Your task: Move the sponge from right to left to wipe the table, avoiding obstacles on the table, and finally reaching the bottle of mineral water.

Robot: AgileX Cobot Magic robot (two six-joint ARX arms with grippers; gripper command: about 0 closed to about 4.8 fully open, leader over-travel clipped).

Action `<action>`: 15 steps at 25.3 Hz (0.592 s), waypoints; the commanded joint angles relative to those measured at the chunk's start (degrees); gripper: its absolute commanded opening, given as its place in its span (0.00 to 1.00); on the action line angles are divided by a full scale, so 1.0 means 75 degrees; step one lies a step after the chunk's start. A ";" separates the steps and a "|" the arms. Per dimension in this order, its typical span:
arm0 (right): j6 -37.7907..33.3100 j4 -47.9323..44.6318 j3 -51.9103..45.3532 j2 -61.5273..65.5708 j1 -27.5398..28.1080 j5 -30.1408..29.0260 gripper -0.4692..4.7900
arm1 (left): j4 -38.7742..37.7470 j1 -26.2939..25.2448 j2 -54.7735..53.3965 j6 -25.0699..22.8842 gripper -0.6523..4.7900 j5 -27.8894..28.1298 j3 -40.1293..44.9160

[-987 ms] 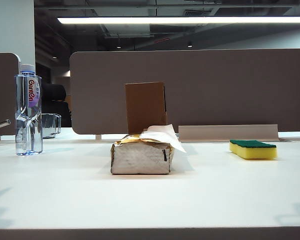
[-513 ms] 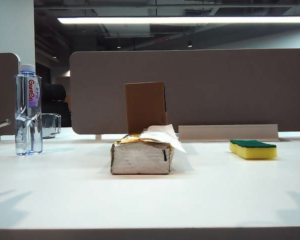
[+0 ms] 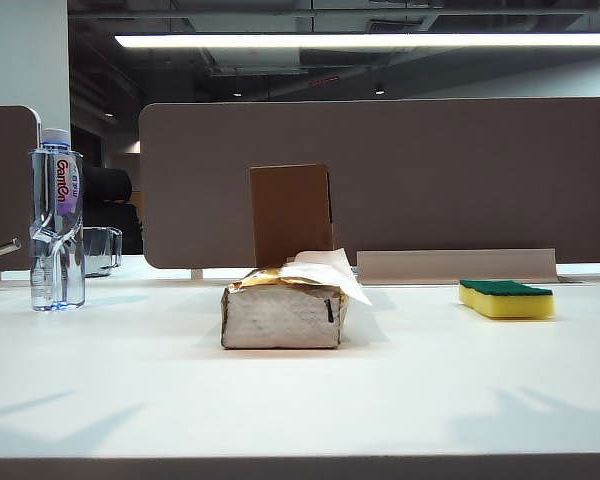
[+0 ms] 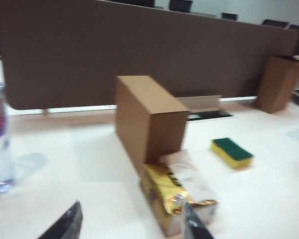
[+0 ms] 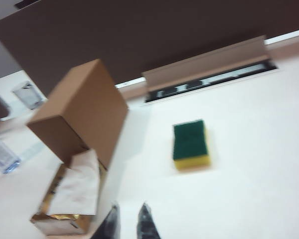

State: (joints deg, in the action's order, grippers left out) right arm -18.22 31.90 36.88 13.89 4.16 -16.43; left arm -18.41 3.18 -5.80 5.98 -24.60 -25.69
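Observation:
The yellow sponge (image 3: 506, 298) with its green top lies on the right of the white table (image 3: 400, 390), also seen from above (image 5: 190, 144) (image 4: 232, 152). In the middle stand the obstacles, a tissue pack (image 3: 283, 312) and behind it an upright cardboard box (image 3: 291, 212). The mineral water bottle (image 3: 57, 220) stands at the far left. Neither gripper shows in the exterior view, only their shadows on the table's front. My left gripper (image 4: 133, 221) hovers open before the tissue pack (image 4: 179, 199), holding nothing. My right gripper (image 5: 129, 211) is a narrow gap apart, empty, beside the tissue pack (image 5: 70, 199) and well short of the sponge.
A short glass cup (image 3: 100, 250) stands just behind the bottle. A dark partition (image 3: 430, 170) walls the table's back edge, with a raised cable-tray flap (image 3: 456, 265) behind the sponge. Another brown box (image 4: 279, 82) stands at the partition's far end.
The two arm shadows on the table's front have grown and crept inward. The sponge, tissue pack, box and bottle have not moved.

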 commanded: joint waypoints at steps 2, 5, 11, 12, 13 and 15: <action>-0.0029 0.0006 0.0956 0.1309 -0.0003 -0.0493 0.31 | -0.0047 -0.0003 -0.0388 0.0213 0.59 -0.0580 -0.0399; -0.0029 0.0274 0.1664 0.2291 -0.0003 -0.0577 0.57 | -0.0050 0.0000 -0.0723 0.0210 0.59 -0.0758 -0.0682; 0.0029 0.1393 0.3494 0.5196 0.0015 -0.0927 0.83 | -0.0047 0.0000 -0.1687 0.0204 0.69 -0.1556 -0.1332; 0.0029 0.1393 0.3652 0.5546 0.0012 -0.1093 0.83 | -0.0029 0.0000 -0.1760 0.0204 0.69 -0.1559 -0.1367; 0.0029 0.1384 0.3908 0.6164 0.0012 -0.1291 0.83 | -0.0026 0.0000 -0.1891 0.0207 0.70 -0.1582 -0.1428; 0.0032 0.1343 0.4182 0.6907 0.0012 -0.1291 0.83 | -0.0015 0.0000 -0.2069 0.0210 0.70 -0.2046 -0.1434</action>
State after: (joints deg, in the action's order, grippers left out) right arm -18.15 42.06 67.35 64.10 4.25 -25.69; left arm -19.05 3.18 -20.82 7.42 -37.41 -36.27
